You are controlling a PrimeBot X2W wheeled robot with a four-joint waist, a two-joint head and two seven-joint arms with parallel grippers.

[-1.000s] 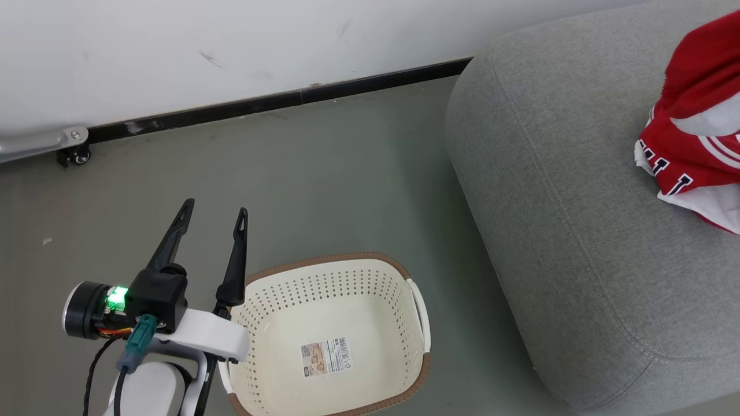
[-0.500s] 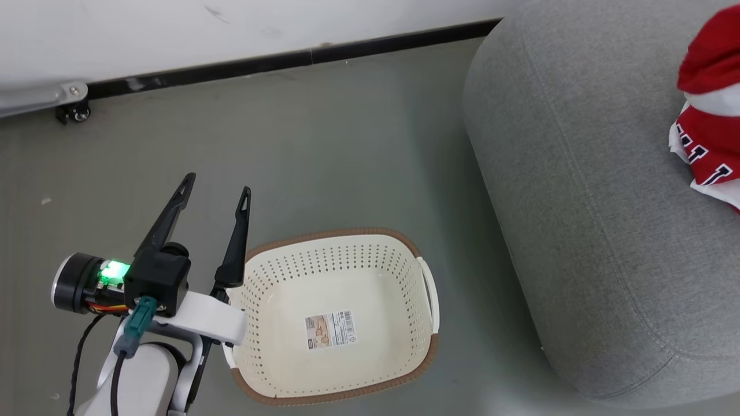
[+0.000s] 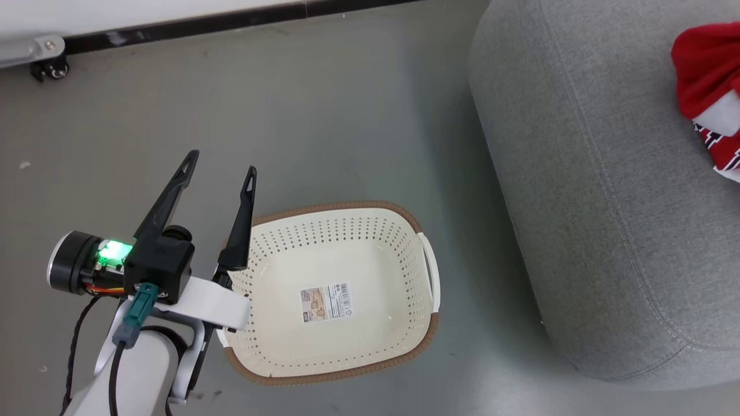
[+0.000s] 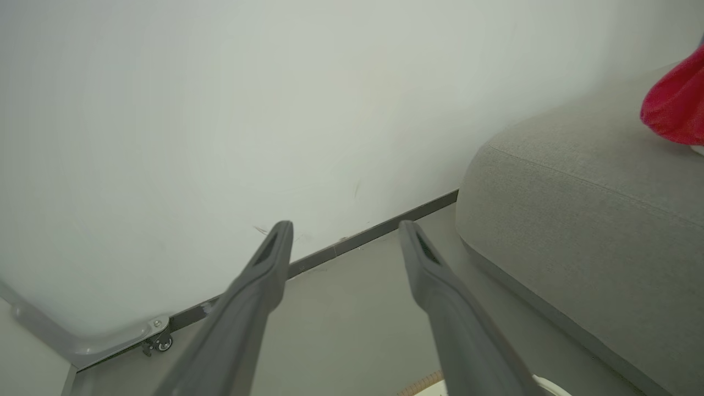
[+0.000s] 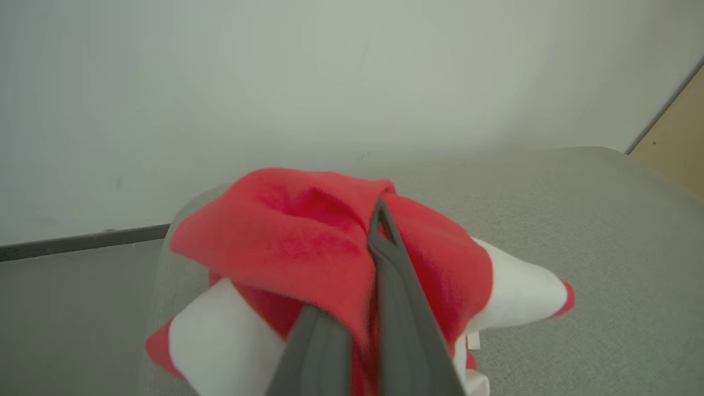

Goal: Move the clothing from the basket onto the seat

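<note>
Head view: basket (image 3: 347,228) sits on grey floor (image 3: 324,115) beside the seat (image 3: 607,202).

Left of the seat (image 3: 607,202) stands the basket (image 3: 341,205); on the seat, clothing (image 3: 702,63).

White wall (image 4: 165,110) meets grey floor (image 3: 347,115) along dark baseboard (image 3: 202,26).

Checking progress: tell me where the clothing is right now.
In the head view the clothing is at the right edge, over the seat, well right of the empty basket; the right wrist view shows the right gripper shut on it.
</note>
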